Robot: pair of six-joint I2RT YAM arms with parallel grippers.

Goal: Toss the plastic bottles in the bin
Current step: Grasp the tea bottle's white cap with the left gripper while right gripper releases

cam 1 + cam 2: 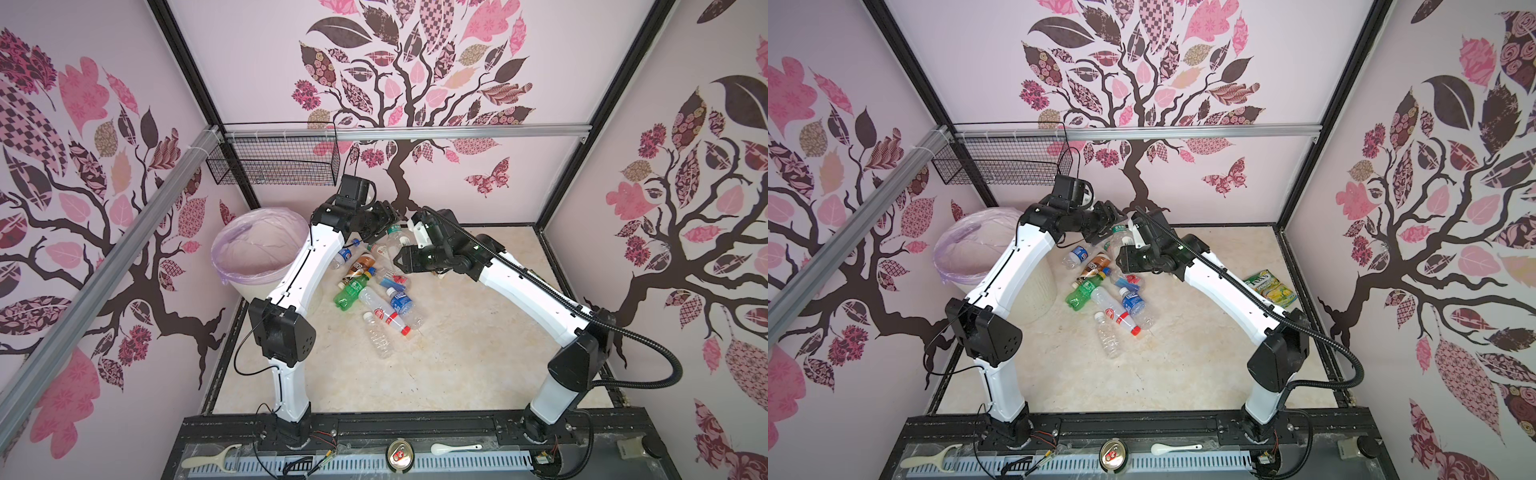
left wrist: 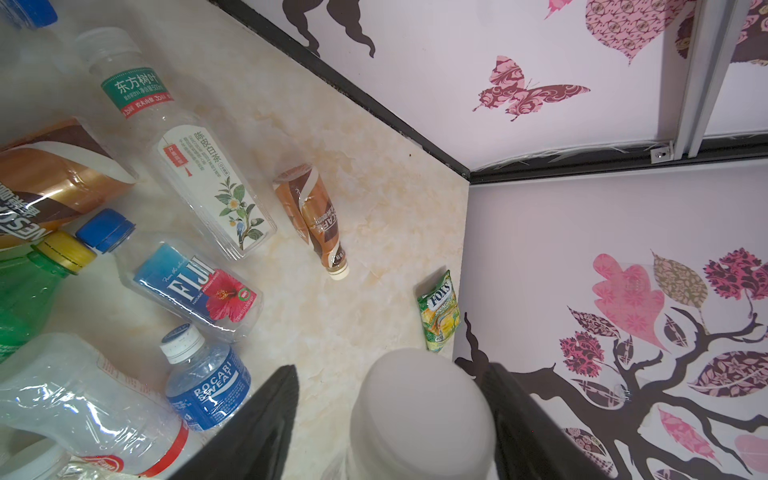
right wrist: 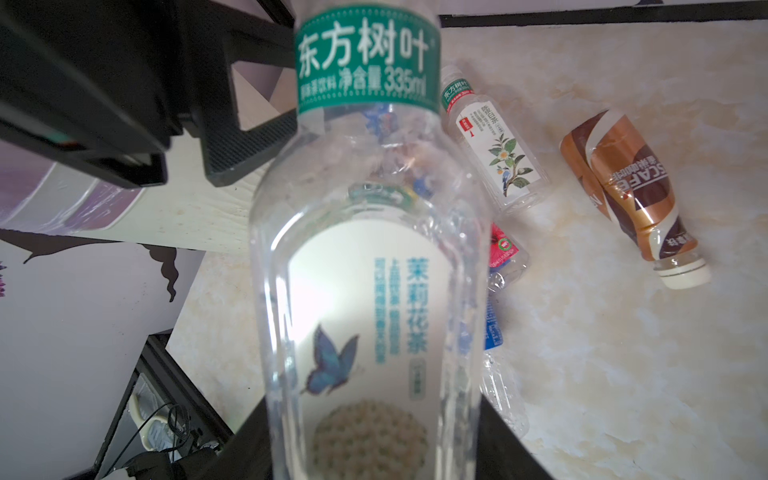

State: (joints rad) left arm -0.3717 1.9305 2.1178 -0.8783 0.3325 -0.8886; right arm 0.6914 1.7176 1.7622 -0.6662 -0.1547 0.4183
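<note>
My right gripper (image 3: 372, 415) is shut on the body of a clear plastic bottle (image 3: 365, 270) with a green neck band and a butterfly label, held above the floor in both top views (image 1: 395, 237) (image 1: 1121, 237). The bottle's white cap (image 2: 419, 411) sits between the jaws of my left gripper (image 2: 392, 374), which stand open with a gap on one side. Several more bottles lie in a pile: a green one (image 1: 351, 291), a brown one (image 1: 361, 266), a blue-labelled one (image 1: 401, 301) and a red-capped one (image 1: 384, 313). The bin (image 1: 249, 272), lined with a lilac bag, stands left of the pile.
A black wire basket (image 1: 274, 162) hangs on the back wall above the bin. A green-yellow snack packet (image 1: 1271, 289) lies by the right wall. A lone brown bottle (image 2: 320, 220) lies apart from the pile. A can (image 1: 400, 455), spoon (image 1: 455, 448) and peeler (image 1: 212, 459) rest on the front ledge.
</note>
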